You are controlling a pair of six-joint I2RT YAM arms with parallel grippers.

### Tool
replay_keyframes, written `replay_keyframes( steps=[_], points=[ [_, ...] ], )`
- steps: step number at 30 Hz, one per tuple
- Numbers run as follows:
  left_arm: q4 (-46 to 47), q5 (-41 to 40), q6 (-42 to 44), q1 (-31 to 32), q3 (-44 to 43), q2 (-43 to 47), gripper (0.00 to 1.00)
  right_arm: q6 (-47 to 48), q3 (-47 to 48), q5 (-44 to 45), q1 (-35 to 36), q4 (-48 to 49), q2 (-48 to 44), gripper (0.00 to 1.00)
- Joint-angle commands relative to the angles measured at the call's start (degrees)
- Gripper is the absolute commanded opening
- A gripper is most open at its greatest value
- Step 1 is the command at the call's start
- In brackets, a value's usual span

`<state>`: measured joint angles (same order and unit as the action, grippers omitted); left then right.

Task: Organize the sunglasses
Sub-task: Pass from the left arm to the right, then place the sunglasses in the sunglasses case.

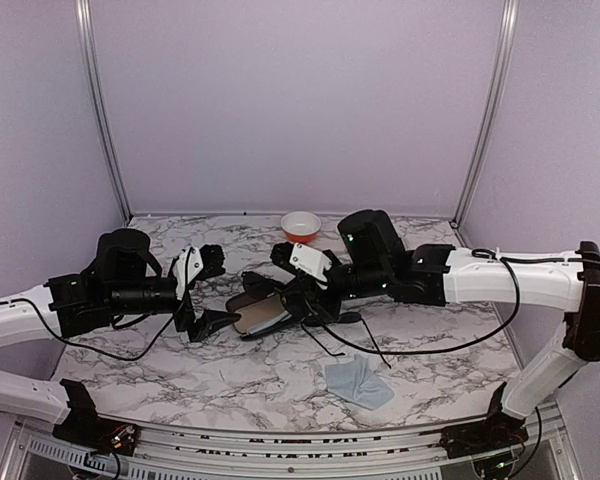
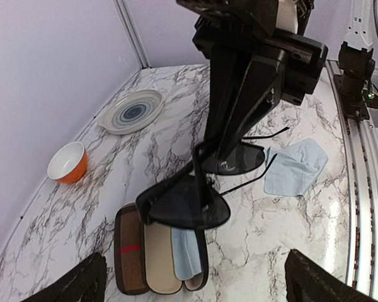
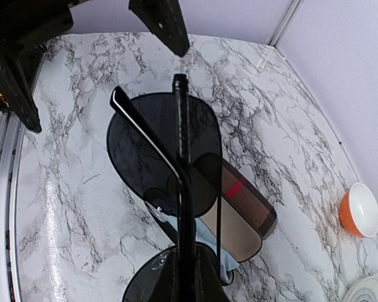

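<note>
The sunglasses [image 3: 152, 148], thin black frame with dark rounded lenses, hang above the open brown plaid case [image 3: 247, 202], one lens over its near end. My right gripper [image 3: 180, 88] is shut on the sunglasses at the middle of the frame. From the left wrist, the sunglasses [image 2: 188, 204] show with temple arms folded, over the case [image 2: 152, 251], which has a blue cloth [image 2: 186, 250] inside. My left gripper [image 2: 195, 280] stands wide open just short of the case, holding nothing. From above, the left gripper [image 1: 212, 292] and right gripper [image 1: 302, 290] face each other across the case [image 1: 261, 314].
A loose blue cloth [image 1: 358, 383] lies on the marble table in front of the right arm. An orange bowl [image 1: 300, 225] stands at the back wall. A striped plate [image 2: 132, 112] sits beyond the bowl in the left wrist view.
</note>
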<state>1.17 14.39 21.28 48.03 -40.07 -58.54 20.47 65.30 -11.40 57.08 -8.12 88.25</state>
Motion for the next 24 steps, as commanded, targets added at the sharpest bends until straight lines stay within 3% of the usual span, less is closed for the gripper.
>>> replay_keyframes(
  steps=[1, 7, 12, 18, 24],
  points=[
    [-7.11, -8.74, -6.1, 0.3, -2.99, 3.26, 0.99, 6.36, 2.86, -3.18, -2.97, -2.62, -1.7, 0.02],
    [-8.73, -17.39, -6.54, 0.31, 2.96, 9.37, 0.99, 18.54, 5.0, -6.56, -5.11, -4.4, 0.87, 0.0],
    [-3.67, -29.51, -5.51, 0.31, 6.71, 13.09, 0.99, 26.3, 15.16, -9.79, -6.53, -15.07, 9.0, 0.0],
    [-3.83, -30.6, -3.65, 0.22, 7.57, 13.49, 0.99, 36.61, 25.15, -9.99, -6.84, -26.79, 17.99, 0.0],
    [-3.77, -31.01, -3.14, 0.22, 8.36, 14.74, 0.99, 39.32, 32.32, -10.78, -7.59, -32.62, 24.62, 0.0]
  ],
)
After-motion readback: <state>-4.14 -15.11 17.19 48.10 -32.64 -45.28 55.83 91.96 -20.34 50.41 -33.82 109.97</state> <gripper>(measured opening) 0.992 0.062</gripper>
